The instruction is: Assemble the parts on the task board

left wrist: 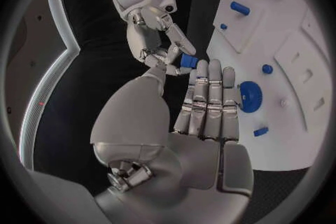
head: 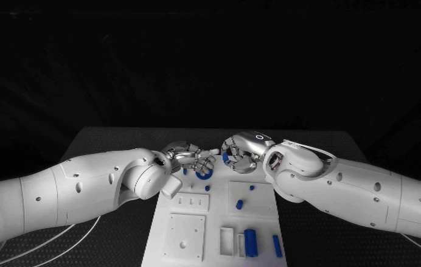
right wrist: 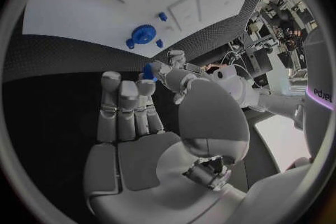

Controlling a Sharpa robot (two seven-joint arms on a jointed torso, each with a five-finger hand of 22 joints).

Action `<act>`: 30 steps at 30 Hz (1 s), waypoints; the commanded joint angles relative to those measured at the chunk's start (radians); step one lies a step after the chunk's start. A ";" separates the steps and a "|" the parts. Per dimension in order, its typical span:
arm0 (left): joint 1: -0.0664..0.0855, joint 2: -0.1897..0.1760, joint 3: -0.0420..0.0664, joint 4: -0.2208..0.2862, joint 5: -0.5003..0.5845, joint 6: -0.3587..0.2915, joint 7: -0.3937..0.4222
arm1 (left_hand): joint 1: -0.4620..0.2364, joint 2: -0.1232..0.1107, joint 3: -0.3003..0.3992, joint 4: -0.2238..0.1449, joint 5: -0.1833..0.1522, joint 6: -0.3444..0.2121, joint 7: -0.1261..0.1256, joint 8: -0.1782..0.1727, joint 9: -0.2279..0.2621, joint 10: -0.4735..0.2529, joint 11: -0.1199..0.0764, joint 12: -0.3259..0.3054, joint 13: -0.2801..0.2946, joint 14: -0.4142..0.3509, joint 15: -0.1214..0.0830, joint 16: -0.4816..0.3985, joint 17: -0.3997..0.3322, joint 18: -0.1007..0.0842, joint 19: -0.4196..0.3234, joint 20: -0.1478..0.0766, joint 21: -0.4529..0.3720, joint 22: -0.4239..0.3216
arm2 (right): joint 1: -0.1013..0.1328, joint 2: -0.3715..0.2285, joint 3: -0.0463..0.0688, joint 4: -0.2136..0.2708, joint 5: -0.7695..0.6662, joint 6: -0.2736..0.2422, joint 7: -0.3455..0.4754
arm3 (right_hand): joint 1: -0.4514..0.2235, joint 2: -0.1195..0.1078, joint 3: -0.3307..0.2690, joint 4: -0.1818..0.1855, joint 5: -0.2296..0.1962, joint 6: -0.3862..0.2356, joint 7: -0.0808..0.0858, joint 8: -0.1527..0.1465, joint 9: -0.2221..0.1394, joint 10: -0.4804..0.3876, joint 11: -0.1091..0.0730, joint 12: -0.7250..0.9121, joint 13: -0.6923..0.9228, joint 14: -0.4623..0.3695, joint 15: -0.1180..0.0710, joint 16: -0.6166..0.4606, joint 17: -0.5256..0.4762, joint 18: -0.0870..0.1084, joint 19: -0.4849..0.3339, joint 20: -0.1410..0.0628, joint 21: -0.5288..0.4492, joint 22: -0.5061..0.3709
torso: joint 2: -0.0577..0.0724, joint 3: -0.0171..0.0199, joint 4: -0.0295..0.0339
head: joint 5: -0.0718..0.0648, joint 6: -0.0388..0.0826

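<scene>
We saw the two hands meet above the far end of the white board [head: 215, 230]. The left hand [head: 187, 156] and the right hand [head: 238, 151] were close together there, fingertips nearly touching.

In the left wrist view, the right hand [left wrist: 157, 33] pinched a small blue piece [left wrist: 188, 61] between its thumb and a finger. The left hand [left wrist: 203, 106] had its long fingers straight and side by side, and its fingertips [left wrist: 213, 67] were right beside that blue piece. We could not tell if the left hand also touched the piece.

In the right wrist view, the right hand [right wrist: 140, 117] had its fingers up and close together, with the blue piece [right wrist: 148, 71] at their tips. The left hand [right wrist: 178, 70] reached in just beside it.

A round blue wheel [head: 204, 173] sat on the board, just below the two hands. More blue pieces lay nearer to us on the board: a small peg [head: 238, 204] in the middle and a long bar [head: 250, 242] at the near end.

We saw some dark letters on the robot's body at the edge of the right wrist view, but they were too cut off to read.
</scene>
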 commanded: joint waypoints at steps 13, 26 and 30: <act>0.001 0.012 0.001 0.004 -0.010 0.029 -0.046 | -0.014 0.005 0.017 -0.002 -0.003 0.005 0.006 -0.001 0.000 -0.005 -0.002 0.005 0.003 -0.004 0.000 -0.003 0.003 0.017 -0.007 -0.002 0.006 0.016 | 0.000 0.016 0.000 0.027 -0.027 0.008 -0.004 | 0.002 -0.012 0.012 -0.001 -0.006 0.164 -0.030 0.004 0.002 -0.038 -0.038 -0.001 -0.001 0.006 -0.013 0.003 -0.002 0.023 0.003 -0.006 0.007 0.012 | 0.000 0.0010 -0.0005 | -0.001 -0.007; 0.001 0.013 0.001 0.006 -0.011 0.043 -0.050 | -0.021 0.027 0.015 -0.003 -0.002 0.039 -0.011 0.019 0.006 0.029 -0.021 0.030 0.018 0.003 -0.005 0.003 0.009 0.018 -0.006 -0.005 0.015 0.018 | 0.000 0.031 0.000 0.029 -0.028 0.020 0.001 | 0.001 -0.014 0.015 -0.001 -0.006 0.164 -0.030 0.004 0.002 -0.038 -0.038 -0.001 -0.001 0.006 -0.014 0.003 -0.002 0.023 0.004 -0.006 0.007 0.011 | 0.000 -0.0002 -0.0007 | -0.002 -0.012; 0.001 0.014 0.001 0.009 -0.011 0.043 -0.046 | -0.016 0.039 0.012 -0.004 -0.001 0.050 -0.016 0.025 0.009 0.037 -0.026 0.038 0.024 0.006 -0.007 0.005 0.011 0.018 -0.007 -0.007 0.017 0.018 | 0.000 0.038 0.000 0.024 -0.026 0.027 0.002 | 0.001 -0.015 0.016 -0.001 -0.006 0.164 -0.030 0.004 0.002 -0.038 -0.038 -0.002 -0.002 0.006 -0.014 0.003 -0.002 0.023 0.004 -0.006 0.007 0.011 | 0.000 -0.0010 -0.0016 | -0.003 -0.013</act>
